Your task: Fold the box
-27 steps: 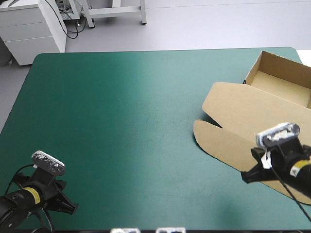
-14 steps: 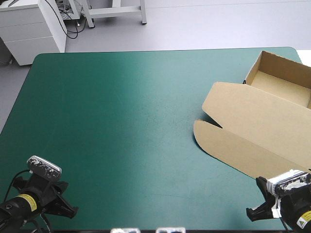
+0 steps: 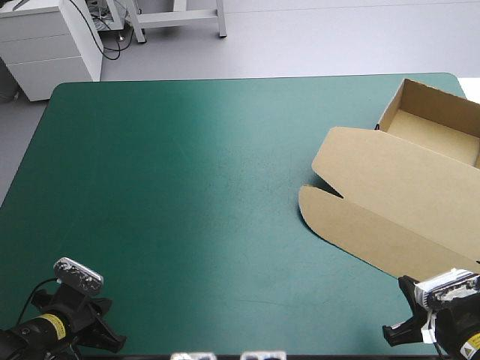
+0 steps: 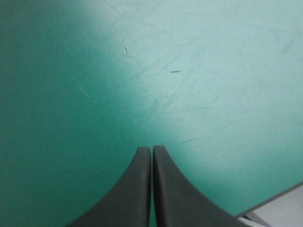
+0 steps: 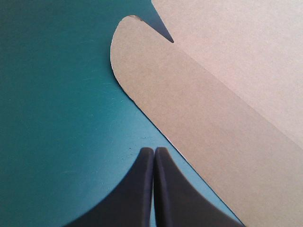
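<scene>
The brown box lies at the table's right side. It is an open tray with raised walls at the far right, and its lid is spread flat toward the near edge. My right gripper sits shut at the near right corner, just off the lid's front flap. In the right wrist view its black fingers meet in a point over the teal-green cover. The rounded flap lies just ahead of and beside them. My left gripper is at the near left corner, shut, holding nothing.
The teal-green cover stretches across the table's left and middle. Both grippers stand close to the table's near edge, and that edge shows beside the left fingers. The tray's far corner reaches the table's right edge.
My right gripper has drawn back from over the lid's flap to the near right corner. The left arm has shifted slightly toward the near edge. The box has not moved.
</scene>
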